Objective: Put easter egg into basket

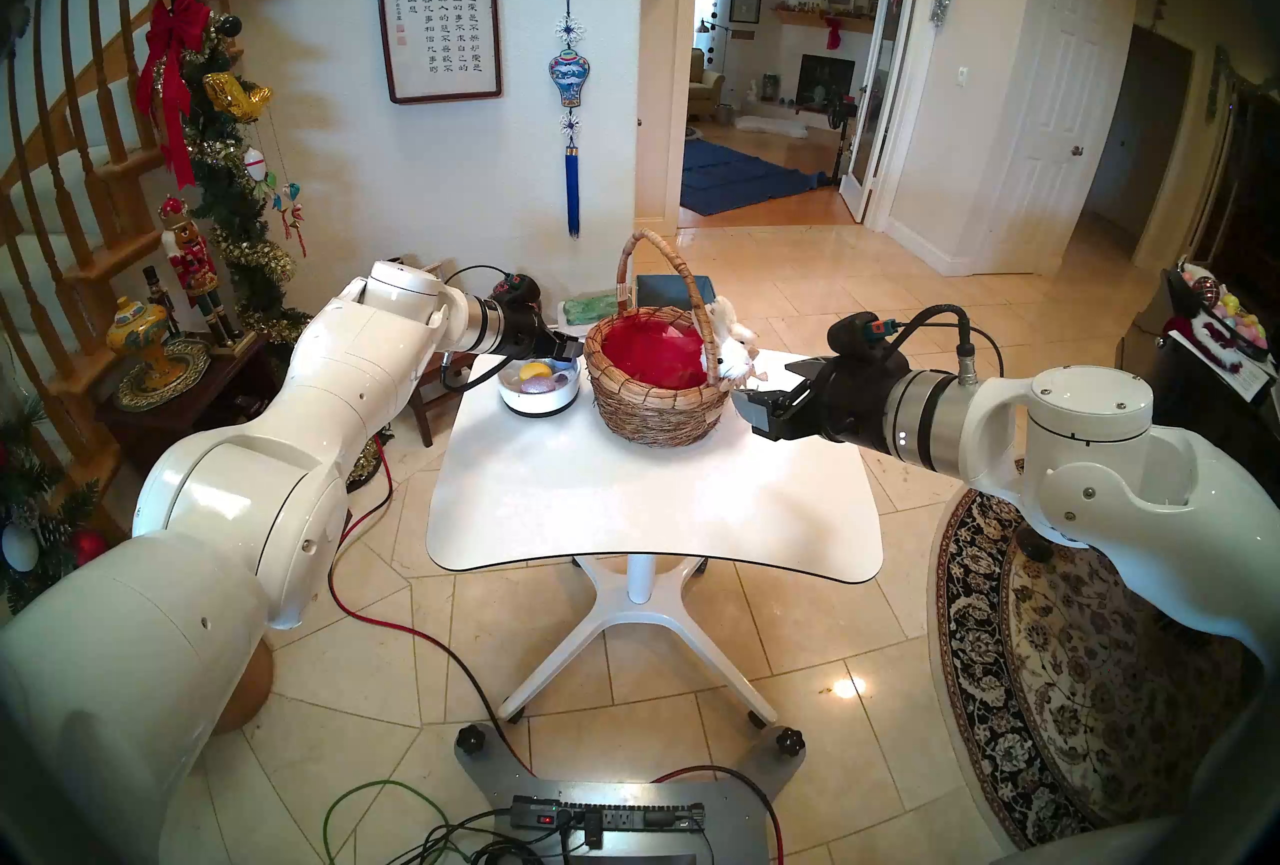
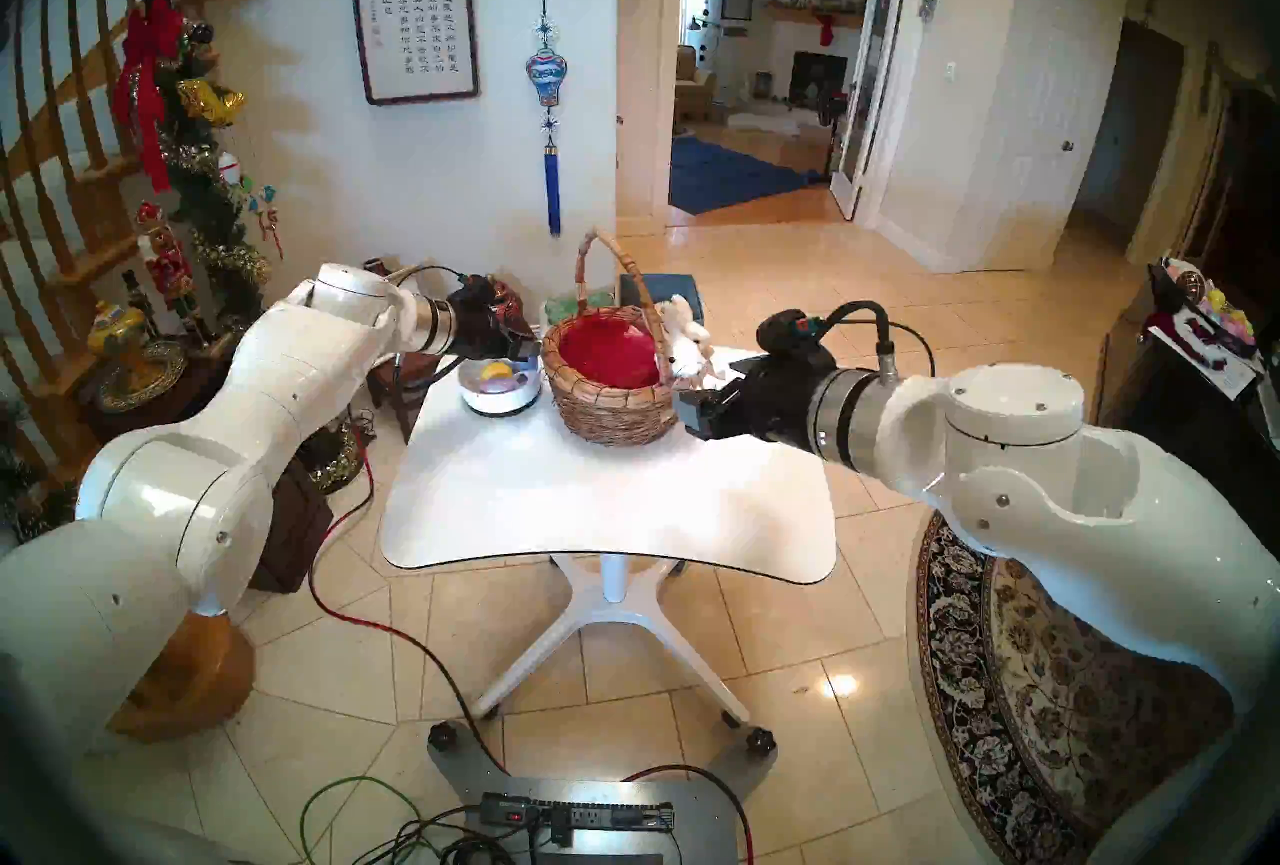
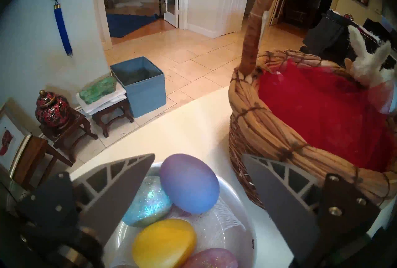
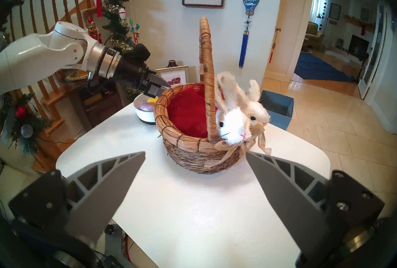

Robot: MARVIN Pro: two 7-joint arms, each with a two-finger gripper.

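A brown wicker basket (image 1: 651, 406) with a tall handle, red lining and white plush bunnies (image 4: 234, 119) on its rim stands at the back of the white table (image 1: 651, 510). To its left, a shallow white bowl (image 3: 242, 224) holds several easter eggs: purple (image 3: 190, 183), glittery blue (image 3: 148, 203), yellow (image 3: 164, 244) and glittery pink (image 3: 212, 259). My left gripper (image 3: 197, 156) hangs open just over the bowl, its fingers either side of the purple egg with gaps showing. My right gripper (image 4: 195, 153) is open and empty, level with the basket's right side below the bunnies.
Behind the table stand a blue open box (image 3: 146, 89), small wooden stools (image 3: 111, 110) and a red-and-black jar (image 3: 52, 108). Red and green cables (image 1: 360, 566) lie on the tiled floor, and a power strip on a grey metal base. A patterned rug (image 1: 1080, 669) lies at the right.
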